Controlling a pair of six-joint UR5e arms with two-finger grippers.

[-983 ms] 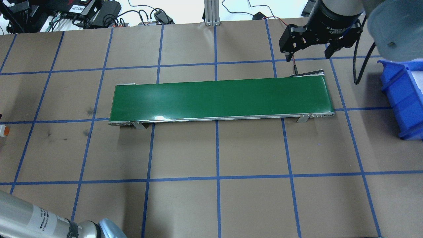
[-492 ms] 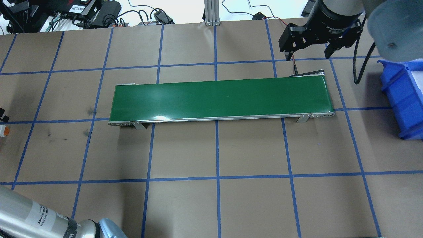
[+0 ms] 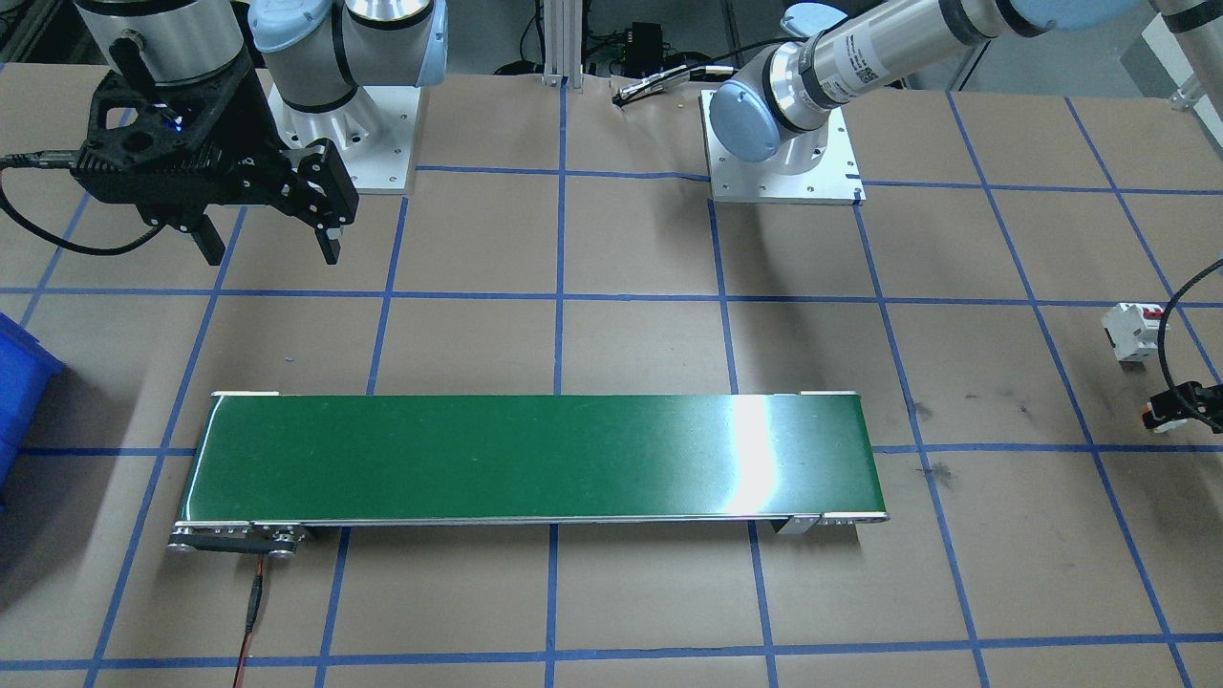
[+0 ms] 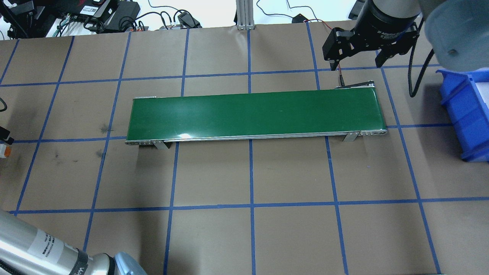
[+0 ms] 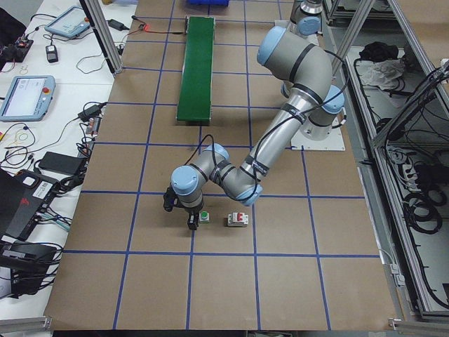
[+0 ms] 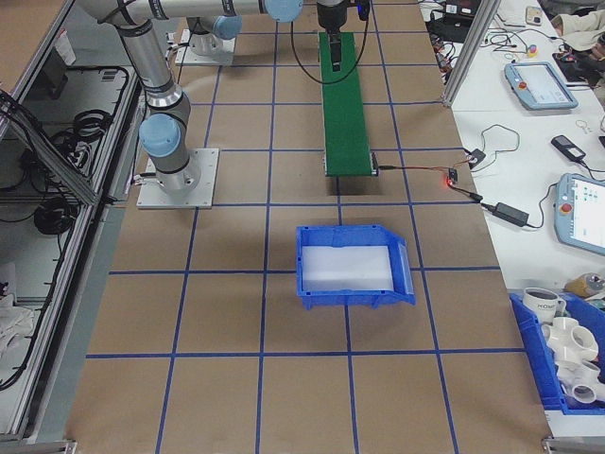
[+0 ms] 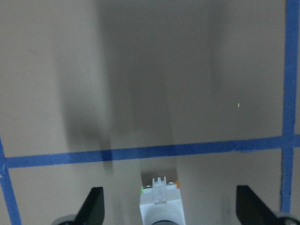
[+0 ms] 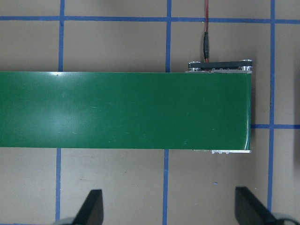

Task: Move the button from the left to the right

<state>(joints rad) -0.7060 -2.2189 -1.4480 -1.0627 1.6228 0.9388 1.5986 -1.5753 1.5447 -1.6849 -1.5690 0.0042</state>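
From across the desk (image 3: 611,592), my right hand (image 3: 268,250) hangs above the paper beyond the far side of the green belt (image 3: 535,457), fingers pointing down and spread apart, nothing between them. My left arm (image 3: 860,48) stretches out sideways from its base toward the edge of the view, where only a dark bit of my left hand (image 3: 1190,401) shows, with an orange-tipped part of the button (image 3: 1150,417) against it. A white breaker (image 3: 1132,330) with red switches sits near it, apart.

From overhead, my right hand (image 4: 357,61) shows above the belt's (image 4: 252,114) right end, close to the blue bin (image 4: 464,110), fingers wide. My left hand (image 4: 4,133) barely enters at the left edge.

From the desk's left end, my left arm (image 5: 295,105) folds low, elbow bent, wrist turned down so my left hand (image 5: 181,210) points at the desk. The button (image 5: 204,216), green cap facing sideways, stands just beside that hand, and the breaker (image 5: 237,220) lies a little further along.

From the right end, the bin (image 6: 352,265) sits well apart from the belt (image 6: 345,104).

My left wrist camera shows my fingers (image 7: 91,208) spread wide with the button (image 7: 161,199) standing between them, touching neither.

My right wrist camera looks straight down on the belt (image 8: 124,110), fingers (image 8: 91,206) apart.
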